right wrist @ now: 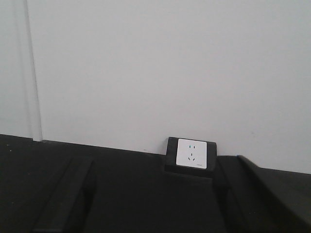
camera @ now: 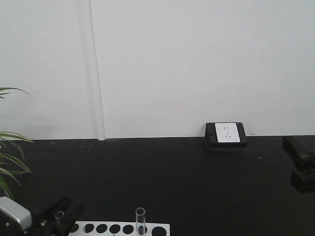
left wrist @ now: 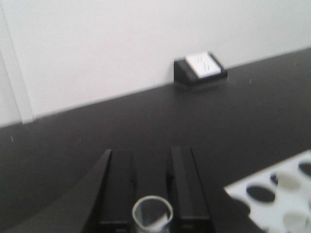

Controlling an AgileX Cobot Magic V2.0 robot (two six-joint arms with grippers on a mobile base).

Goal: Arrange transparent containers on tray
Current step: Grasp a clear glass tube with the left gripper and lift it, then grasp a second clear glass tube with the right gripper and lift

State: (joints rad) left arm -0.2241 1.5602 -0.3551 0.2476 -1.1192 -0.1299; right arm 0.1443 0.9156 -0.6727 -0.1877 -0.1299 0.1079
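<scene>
Front and both wrist views face the back wall (camera: 197, 59), sharing its socket (camera: 230, 133).

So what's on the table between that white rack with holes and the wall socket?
Nothing: bare black tabletop from rack to socket, as the front view shows.

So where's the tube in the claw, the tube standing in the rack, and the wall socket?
Held test tube (left wrist: 152, 213): left wrist view, its open mouth.
Standing test tube (camera: 141, 219): front view, middle of its glass wall.
Wall socket (camera: 230, 132): front view, its white faceplate.
</scene>
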